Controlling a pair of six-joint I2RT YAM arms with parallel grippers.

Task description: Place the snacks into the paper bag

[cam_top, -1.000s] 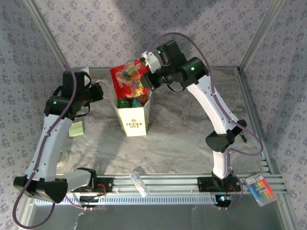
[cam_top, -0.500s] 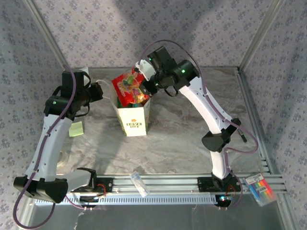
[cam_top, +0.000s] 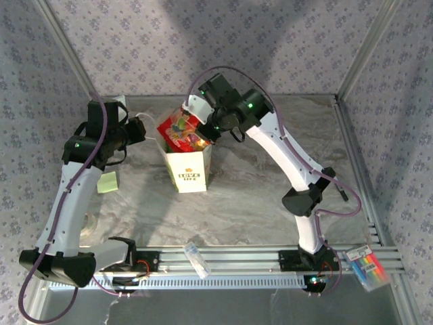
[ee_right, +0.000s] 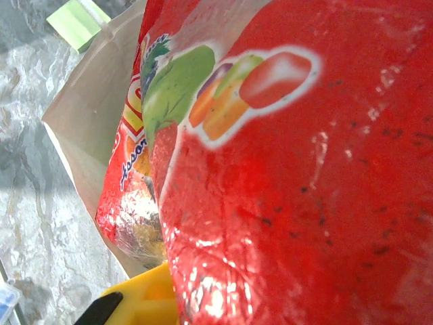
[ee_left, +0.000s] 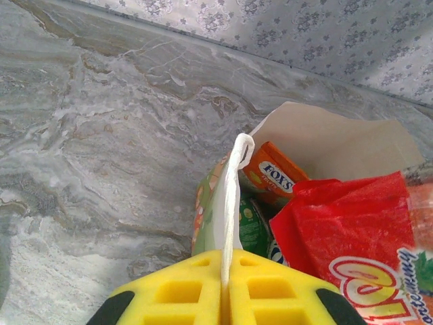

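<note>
The bag (cam_top: pixel 189 169) stands upright on the bench (cam_top: pixel 257 196), left of centre and toward the far edge, its mouth open; the left gripper (ee_left: pixel 224 298) is closed on the bag's left wall at the cord handle, which holds the mouth open; the right gripper (cam_top: pixel 203 125) is clamped on the red packet (cam_top: pixel 179 128), which hangs tilted at the mouth with its lower end inside the rim and most of its body above it; the left wrist view shows an orange packet (ee_left: pixel 274 176) and a green packet (ee_left: pixel 252 227) already inside, touching the red one; how many more lie beneath them cannot be told; the tube (cam_top: pixel 196 259) at the near edge and the markers (cam_top: pixel 367 266) at the near right corner are not snacks and stay out of the count; judged state: the task is far advanced, with the red packet partly inserted; remaining steps: lower it fully, open the right jaws, then free the bag wall.
</note>
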